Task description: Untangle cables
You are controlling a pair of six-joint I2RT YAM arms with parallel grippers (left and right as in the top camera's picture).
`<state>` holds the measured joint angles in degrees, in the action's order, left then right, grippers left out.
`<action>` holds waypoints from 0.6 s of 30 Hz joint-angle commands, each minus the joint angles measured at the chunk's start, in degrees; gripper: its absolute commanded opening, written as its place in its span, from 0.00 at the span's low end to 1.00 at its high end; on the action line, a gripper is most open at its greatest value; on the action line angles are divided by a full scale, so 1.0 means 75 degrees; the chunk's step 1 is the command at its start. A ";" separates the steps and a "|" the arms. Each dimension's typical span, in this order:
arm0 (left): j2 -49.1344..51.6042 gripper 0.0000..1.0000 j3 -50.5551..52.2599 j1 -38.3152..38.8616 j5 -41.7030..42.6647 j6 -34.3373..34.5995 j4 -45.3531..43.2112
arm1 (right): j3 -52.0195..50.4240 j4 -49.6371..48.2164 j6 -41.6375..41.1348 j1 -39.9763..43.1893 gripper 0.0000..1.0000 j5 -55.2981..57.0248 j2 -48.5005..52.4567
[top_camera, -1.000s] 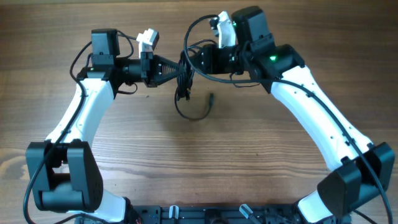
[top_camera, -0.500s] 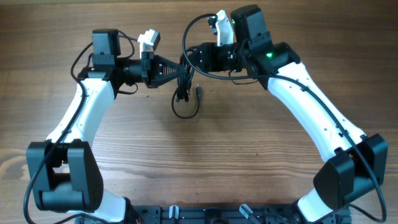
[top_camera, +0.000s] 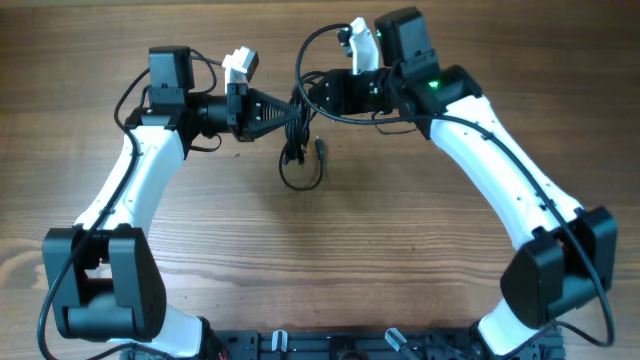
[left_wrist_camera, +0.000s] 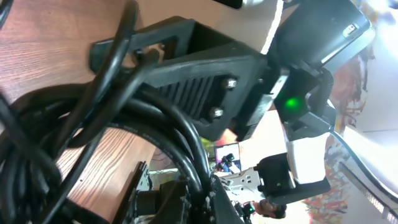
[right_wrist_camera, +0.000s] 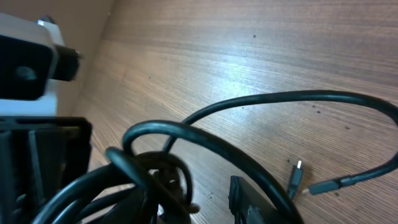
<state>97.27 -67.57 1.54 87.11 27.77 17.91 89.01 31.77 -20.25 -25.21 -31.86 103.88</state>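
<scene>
The cables [top_camera: 297, 125] hang in a bunch at the far middle of the desk [top_camera: 400, 240], held up between the two arms where their tips meet. From the bunch a loop [top_camera: 300, 178] hangs down above the wood, and one free end with a plug [top_camera: 320, 148] dangles just beside it.

The left gripper [top_camera: 283, 108] is closed tight on the bunch from its own side. The right gripper [top_camera: 312, 93] sits against the same knot from the other side. Its own view is partly filled with overlapping cords; its jaws stand partly open, but I cannot tell whether they have any cord between them.

These cords look thin, light and limp. They would sag and swing under their own weight, and they are springy enough to hold their coils. The jacket looks smooth, so a single strand could slide through a loose pinch. The plugs are the small hard parts, and they are likely to snag when drawn through a loop.

The best hold is probably on one strand just outside the knot, or right behind a plug, not on the whole bundle. In the right wrist view two plug ends [right_wrist_camera: 296, 176] hang above the wood well apart from the knot, and a long free arc [right_wrist_camera: 280, 99] leads to them
</scene>
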 commanded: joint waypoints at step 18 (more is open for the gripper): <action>-0.0172 0.04 -0.0143 0.0006 -0.6414 -0.0041 0.2509 | -0.0003 0.1405 0.0006 0.1886 0.04 -0.2066 -0.3086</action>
<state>94.83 -69.41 3.36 63.37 27.07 33.01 87.83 44.16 -20.27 -17.06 -36.69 88.60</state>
